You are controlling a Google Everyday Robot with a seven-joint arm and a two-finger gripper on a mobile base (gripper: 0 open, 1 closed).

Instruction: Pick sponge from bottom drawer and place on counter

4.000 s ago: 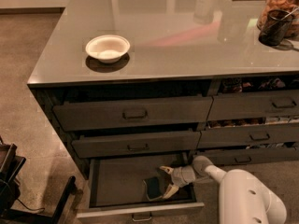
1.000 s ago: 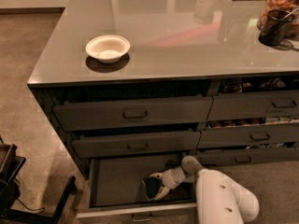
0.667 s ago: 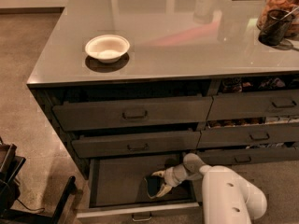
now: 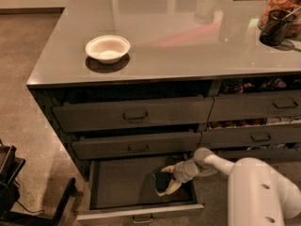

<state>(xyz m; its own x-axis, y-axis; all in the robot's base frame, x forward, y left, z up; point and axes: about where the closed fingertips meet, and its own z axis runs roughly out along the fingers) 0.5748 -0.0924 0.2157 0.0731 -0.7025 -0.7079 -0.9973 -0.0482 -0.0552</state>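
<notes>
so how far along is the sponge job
Done: the bottom drawer is pulled open. In hand: the pincer is down inside it, right at the sponge; it has a grip. Left: lifting the sponge out and setting it on the counter.

The bottom drawer (image 4: 120, 182) of the left-hand stack stands pulled wide open, its dark, shallow interior exposed and its flat front with a small handle facing out. The sponge (image 4: 163, 178), a small dark block, sits in the right half of the drawer, near its right wall. The gripper (image 4: 161, 181) reaches in from the right, low inside the drawer and right at the sponge. Above, the counter (image 4: 188, 46), a glossy grey slab with a thin dark edge, caps the cabinet.
</notes>
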